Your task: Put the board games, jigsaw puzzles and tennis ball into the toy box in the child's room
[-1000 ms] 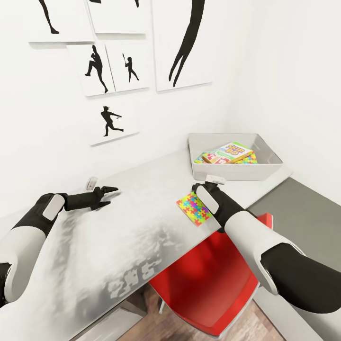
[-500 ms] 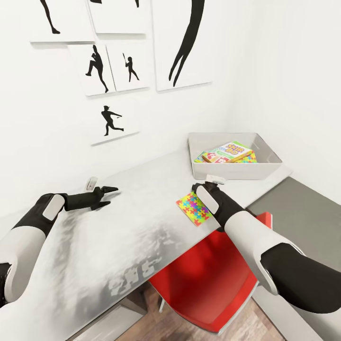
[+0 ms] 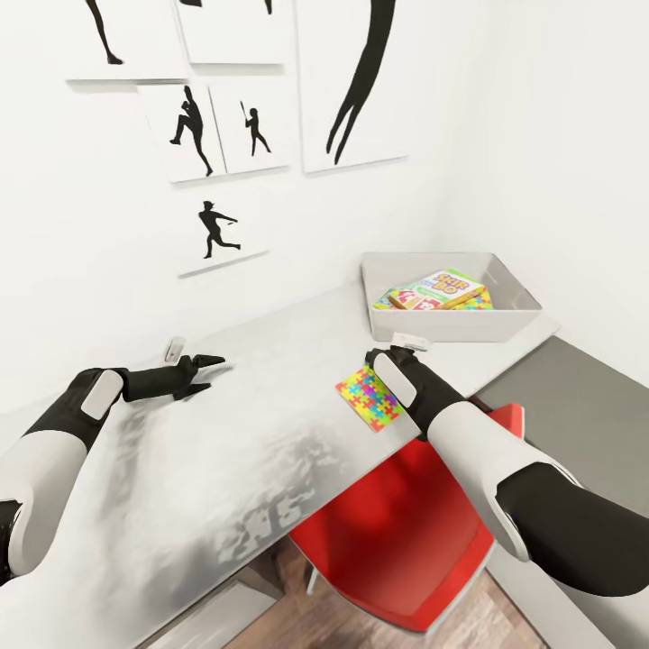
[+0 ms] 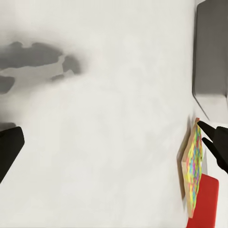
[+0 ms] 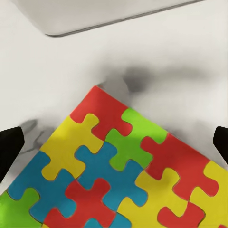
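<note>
A multicoloured jigsaw puzzle (image 3: pixel 365 397) (image 5: pixel 114 171) (image 4: pixel 194 170) lies flat near the front edge of the table (image 3: pixel 270 415). My right gripper (image 3: pixel 377 361) (image 5: pixel 114 145) hangs just over the puzzle's far part, open, one finger on each side of it. My left gripper (image 3: pixel 207 373) is open over bare table, well to the left. The toy box (image 3: pixel 505 320) (image 4: pixel 211 52) stands at the table's far right end. It holds the Skip-Bo board game (image 3: pixel 448 287), another game box (image 3: pixel 410 299) and a second jigsaw puzzle (image 3: pixel 475 304). The tennis ball and the bed are out of view.
A red chair (image 3: pixel 406 532) is tucked under the table's front edge, below my right arm. The lower dark grey cabinet (image 3: pixel 577 397) adjoins the table on the right. White walls with black baseball silhouettes (image 3: pixel 216 230) close off the back.
The head view has shifted slightly, so the pictures and the toy box sit a little further right. Both grippers and the puzzle keep their places.
</note>
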Controlling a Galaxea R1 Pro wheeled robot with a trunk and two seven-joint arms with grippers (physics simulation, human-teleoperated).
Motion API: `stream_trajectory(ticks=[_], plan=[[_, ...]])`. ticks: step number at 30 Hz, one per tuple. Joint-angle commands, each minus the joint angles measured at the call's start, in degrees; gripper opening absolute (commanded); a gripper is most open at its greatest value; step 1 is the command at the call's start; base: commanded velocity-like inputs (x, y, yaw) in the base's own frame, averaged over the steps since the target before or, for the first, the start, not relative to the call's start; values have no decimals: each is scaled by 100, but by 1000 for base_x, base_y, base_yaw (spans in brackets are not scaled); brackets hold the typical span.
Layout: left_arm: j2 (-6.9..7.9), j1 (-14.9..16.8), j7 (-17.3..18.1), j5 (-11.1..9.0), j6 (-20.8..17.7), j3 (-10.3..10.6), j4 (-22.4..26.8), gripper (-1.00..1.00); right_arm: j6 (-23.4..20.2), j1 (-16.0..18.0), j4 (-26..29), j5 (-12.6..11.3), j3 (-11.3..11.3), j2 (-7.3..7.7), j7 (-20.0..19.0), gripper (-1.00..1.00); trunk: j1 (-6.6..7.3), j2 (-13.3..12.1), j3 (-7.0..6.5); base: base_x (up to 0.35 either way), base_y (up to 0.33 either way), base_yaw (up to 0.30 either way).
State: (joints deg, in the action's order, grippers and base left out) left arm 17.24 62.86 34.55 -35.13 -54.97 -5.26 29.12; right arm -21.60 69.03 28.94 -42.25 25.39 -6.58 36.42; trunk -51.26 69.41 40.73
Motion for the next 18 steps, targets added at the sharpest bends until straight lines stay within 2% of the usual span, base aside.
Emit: stream_trajectory(ticks=[1, 13, 18], plan=[[-2, 3, 26, 68, -14, -19, -3, 100, -26, 6, 7, -38, 36, 3, 41, 100, 0, 3, 5, 0, 33, 0], [-2, -1, 26, 71, -14, -19, -3, 100, -29, 6, 7, -46, 34, -1, 41, 100, 0, 3, 5, -61, 34, 0], [14, -3, 30, 74, -14, -19, -3, 100, -34, 6, 7, -47, 33, -1, 41, 100, 0, 3, 5, -49, 147, 0]])
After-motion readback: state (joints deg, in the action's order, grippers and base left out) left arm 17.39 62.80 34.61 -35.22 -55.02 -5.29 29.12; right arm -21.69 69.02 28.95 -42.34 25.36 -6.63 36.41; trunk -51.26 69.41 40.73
